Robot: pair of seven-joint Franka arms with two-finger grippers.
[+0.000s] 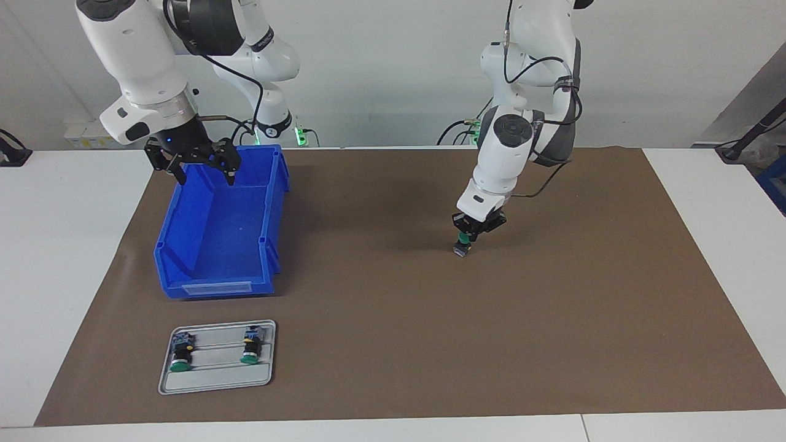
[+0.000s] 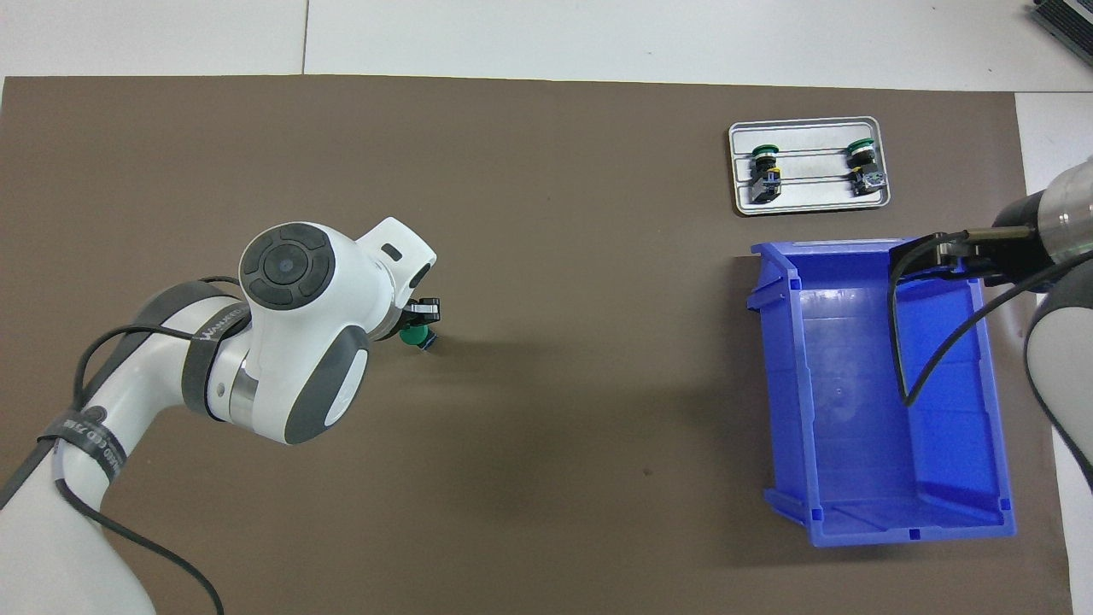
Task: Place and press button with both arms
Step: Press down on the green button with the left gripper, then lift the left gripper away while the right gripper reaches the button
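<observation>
While my left gripper hangs low over the brown mat, its fingertips are shut, and a button is there by them — green cap up, grey-blue end block pointing down, at or just above the mat; I cannot tell whether it touches. Taking the overhead view as a clock face with the mat's middle at the hub, this button is at about nine o'clock, toward my left arm's end of the table, with bare mat all round it and the mat's edges well apart from it on every side. My right gripper waits with its fingers spread wide and nothing between them, raised over the blue bin, above the bin's end farther from me. That bin lies at about four o'clock, open top up, nothing in it that I can see, its lower open-fronted end pointing away from me. Just beside that end, at about two o'clock, a grey tray lies flat near the mat's edge farthest from me — two more buttons lie in it side by side, apart from each other, green caps pointing away from me. Between bin and that first button the mat is wide open.
</observation>
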